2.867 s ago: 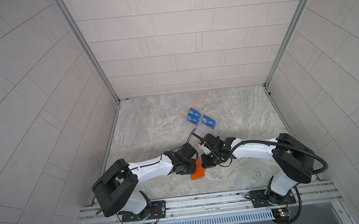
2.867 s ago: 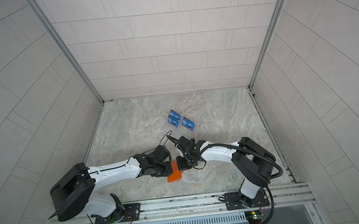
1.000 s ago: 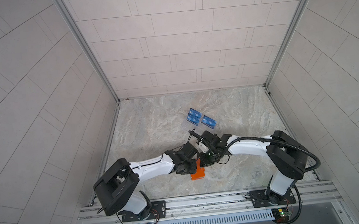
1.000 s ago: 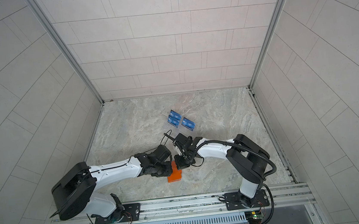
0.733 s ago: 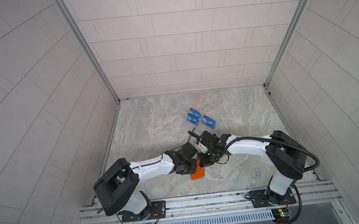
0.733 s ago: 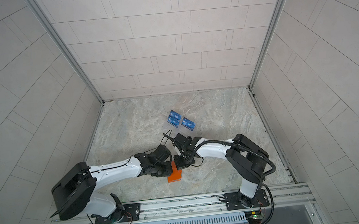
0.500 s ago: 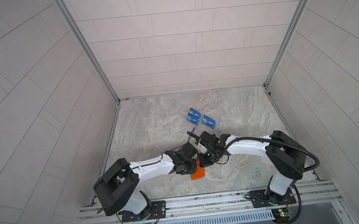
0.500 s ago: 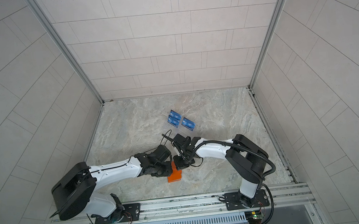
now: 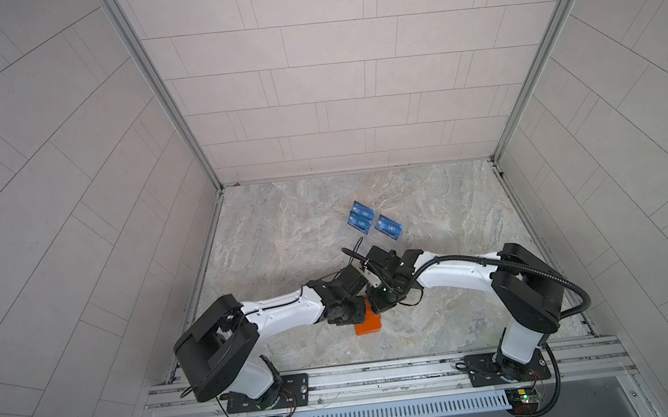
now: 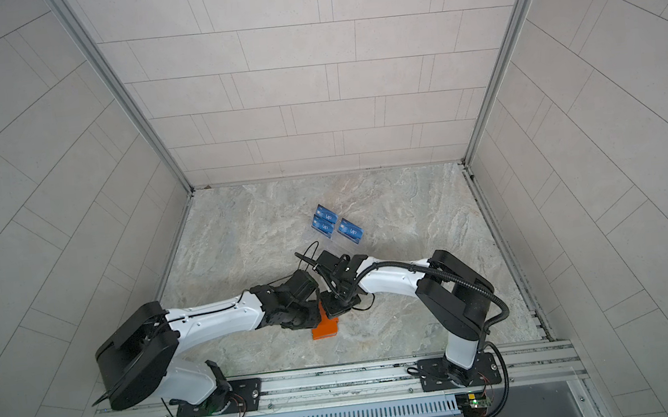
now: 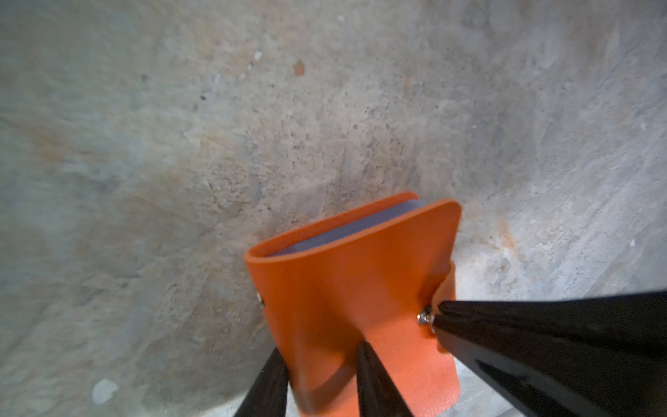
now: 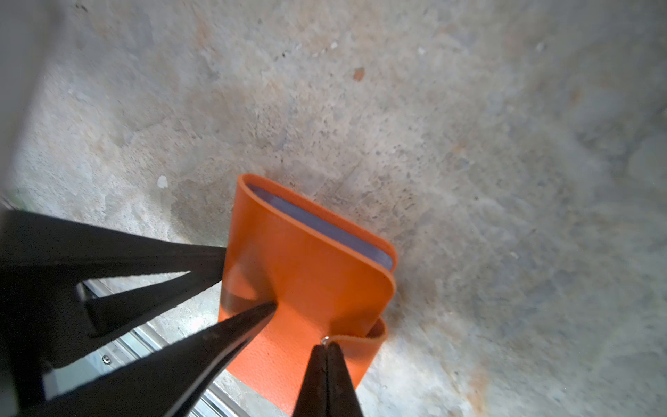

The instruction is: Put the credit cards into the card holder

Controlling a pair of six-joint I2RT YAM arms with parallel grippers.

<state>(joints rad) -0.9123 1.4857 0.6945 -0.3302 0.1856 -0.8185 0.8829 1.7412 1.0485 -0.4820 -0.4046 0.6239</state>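
The orange card holder (image 9: 368, 324) (image 10: 326, 327) lies folded on the stone table near the front, in both top views. My left gripper (image 11: 321, 352) (image 9: 357, 316) is shut on its cover: one finger sits at the spine edge and the other presses on top. My right gripper (image 12: 326, 344) (image 9: 379, 302) is shut on the end of the snap tab, beside the silver stud. Grey inner sleeves show at the open end of the card holder (image 12: 310, 274) (image 11: 353, 274). Three blue credit cards (image 9: 388, 227) (image 10: 350, 229) sit farther back, away from both grippers.
The blue cards rest on a faint clear stand (image 9: 371, 240). Tiled walls close in the table on the left, right and back. A metal rail (image 9: 381, 374) carrying both arm bases runs along the front edge, close to the card holder.
Since about three seconds ago the right arm has shifted slightly to the left over the card holder. Over the last second it has moved slightly further left.
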